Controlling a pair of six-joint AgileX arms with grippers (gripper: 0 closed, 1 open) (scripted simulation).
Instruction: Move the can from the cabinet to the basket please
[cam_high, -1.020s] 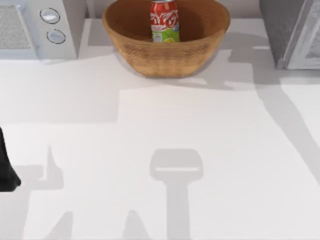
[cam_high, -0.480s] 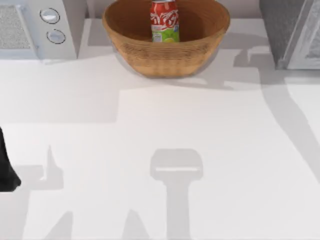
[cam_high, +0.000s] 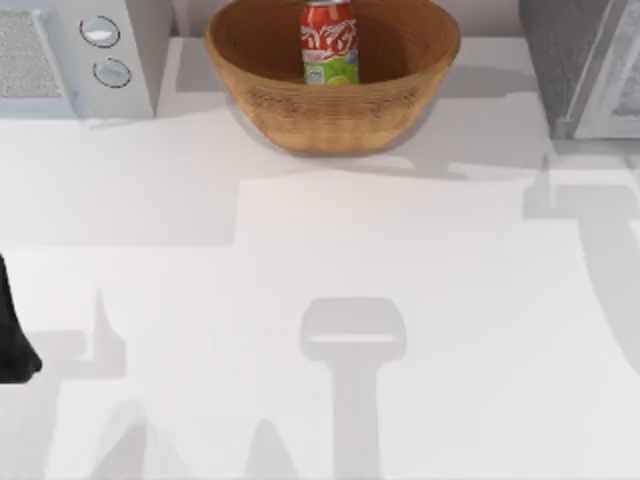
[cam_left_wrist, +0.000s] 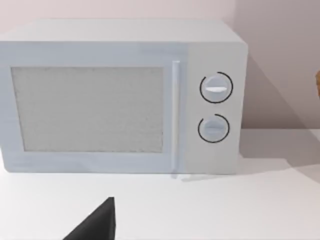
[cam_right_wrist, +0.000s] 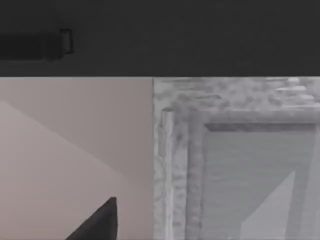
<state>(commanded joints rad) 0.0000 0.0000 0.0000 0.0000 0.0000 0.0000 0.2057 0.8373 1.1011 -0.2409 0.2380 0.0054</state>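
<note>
One can (cam_high: 329, 42), white script on red, stands in the basket (cam_high: 332, 103); jaws' state unseen.

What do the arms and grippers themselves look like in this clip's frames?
Little of them shows. The left arm is a plain black, angular mass at the top view's left edge, without visible cables or markings. Each wrist view shows one matte black, wedge-shaped fingertip: the left gripper's finger and the right gripper's finger.

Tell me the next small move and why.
Probably none on the can: it already stands upright inside the basket, away from the cabinet. I would just bring the right arm to rest; its wrist view faces the cabinet's door. The left arm sits parked at the table's left edge.
</note>
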